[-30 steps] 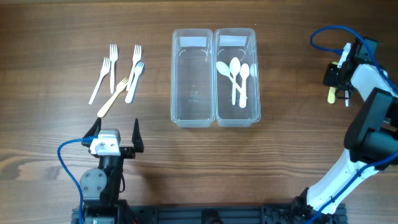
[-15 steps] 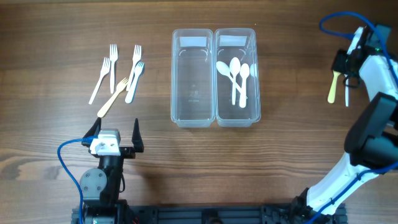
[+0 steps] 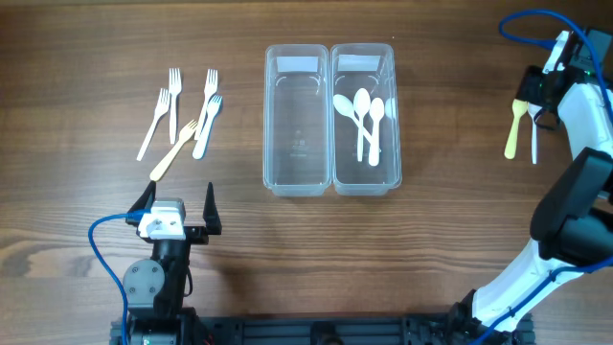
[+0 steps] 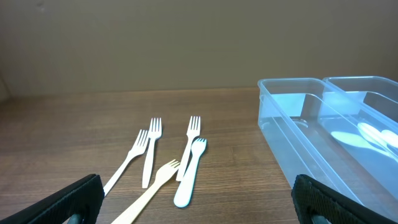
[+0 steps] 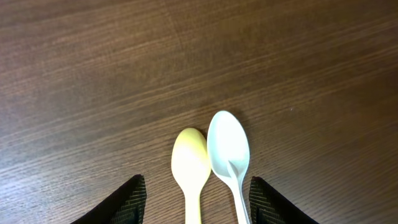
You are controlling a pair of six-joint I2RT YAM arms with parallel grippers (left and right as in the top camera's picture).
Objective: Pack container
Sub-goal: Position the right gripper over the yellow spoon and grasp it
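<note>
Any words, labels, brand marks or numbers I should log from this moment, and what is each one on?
No text can be read in any view.
Faint mark on the floor of the left container, possibly a moulded stamp: too small to read.
Forks and spoons: plain, no print.

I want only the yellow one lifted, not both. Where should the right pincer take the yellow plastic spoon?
Probably the handle, from straight above, with the fingers closing across its width. The yellow plastic spoon lies flat and its bowl touches the white plastic spoon, while the thin handles part slightly. The open right pincer hangs over it.
</note>
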